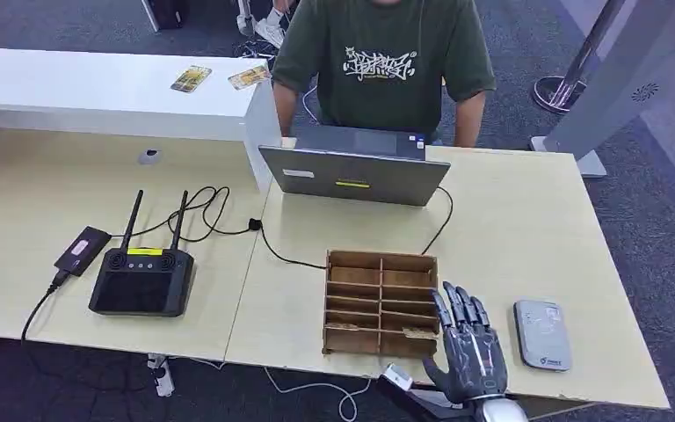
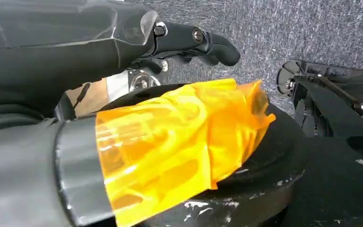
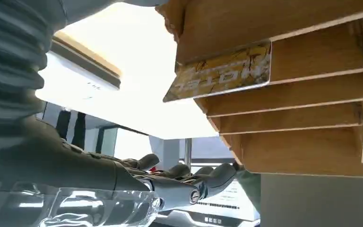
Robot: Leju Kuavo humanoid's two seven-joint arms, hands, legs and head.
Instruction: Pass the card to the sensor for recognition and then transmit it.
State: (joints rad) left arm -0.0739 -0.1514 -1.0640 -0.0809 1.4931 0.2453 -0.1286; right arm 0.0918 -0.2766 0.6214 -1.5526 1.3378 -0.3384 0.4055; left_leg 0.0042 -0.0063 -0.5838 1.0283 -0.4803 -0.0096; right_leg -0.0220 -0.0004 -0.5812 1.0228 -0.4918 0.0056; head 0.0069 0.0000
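1. Head view: the right hand (image 1: pixel 468 347) rises from the near edge of the pale wooden tabletop (image 1: pixel 527 220), back turned up and fingers spread, released and grasping nothing. It stands just right of the brown slotted cardboard rack (image 1: pixel 380 303) and left of the flat grey card sensor (image 1: pixel 542 334), which lies near the right near corner. A corner of a yellow printed card (image 1: pixel 421 332) pokes from the rack's near right slot, close to the fingertips. A person in a green shirt (image 1: pixel 378 61) sits at the far side behind a grey laptop (image 1: pixel 356 167); a black controller with two antennas (image 1: pixel 143 280) rests to the left.

2. Left wrist view: the left hand (image 2: pixel 194 42) hangs over grey carpet beside the robot's body, dark fingers loosely extended and holding nothing.

3. Right wrist view: the right hand's fingers (image 3: pixel 203 182) are stretched out, parted and free. The card (image 3: pixel 220 73) juts from a slot of the rack (image 3: pixel 302 94), apart from the fingers.

4. The step in hand looks like picking the card. To do it well, the hand should probably turn towards the jutting edge, pinch it between thumb and finger, and draw it straight out along the slot, so the light rack neither shifts nor tips.
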